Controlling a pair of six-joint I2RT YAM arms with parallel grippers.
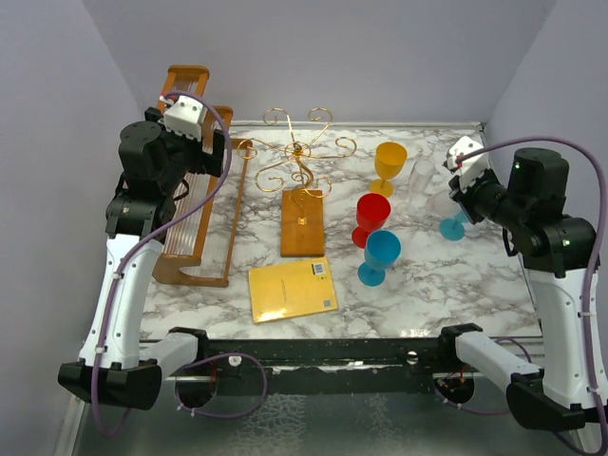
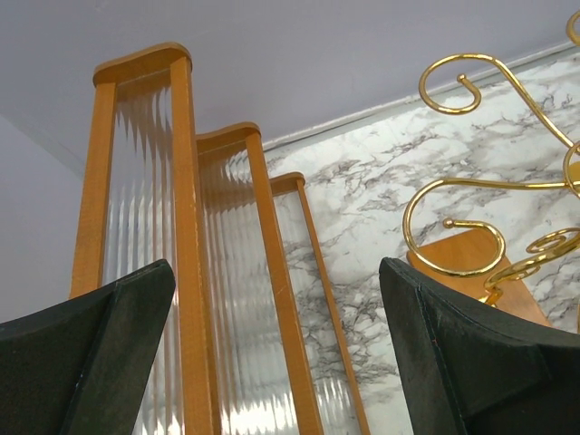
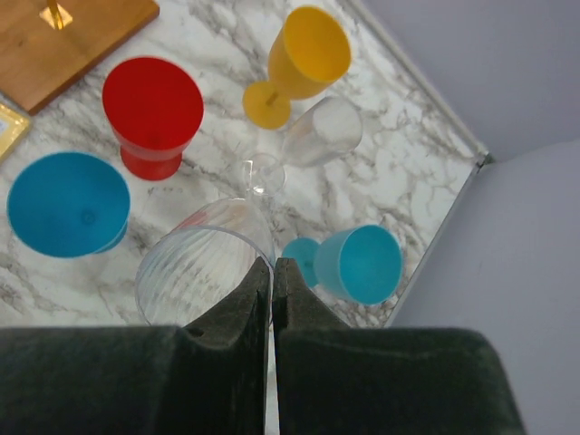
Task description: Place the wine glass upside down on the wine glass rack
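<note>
The wine glass (image 3: 195,267) is clear and ribbed, mouth up, stem and foot below, its rim pinched between the closed fingertips of my right hand (image 3: 273,265). The wine glass rack (image 1: 304,204) stands upright mid-worktop, well to its left: curled gold wire arms on a central post, with a brown wooden base.

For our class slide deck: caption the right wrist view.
Right tool shut on the rim of a clear wine glass, coloured goblets beyond on the marble table.

Gold wine glass rack (image 1: 302,163) stands mid-table, with yellow goblet (image 1: 389,161), red goblet (image 1: 372,217) and blue goblet (image 1: 381,255) to its right, and right gripper (image 1: 453,197) at faint clear wine glass (image 1: 439,205).
</note>
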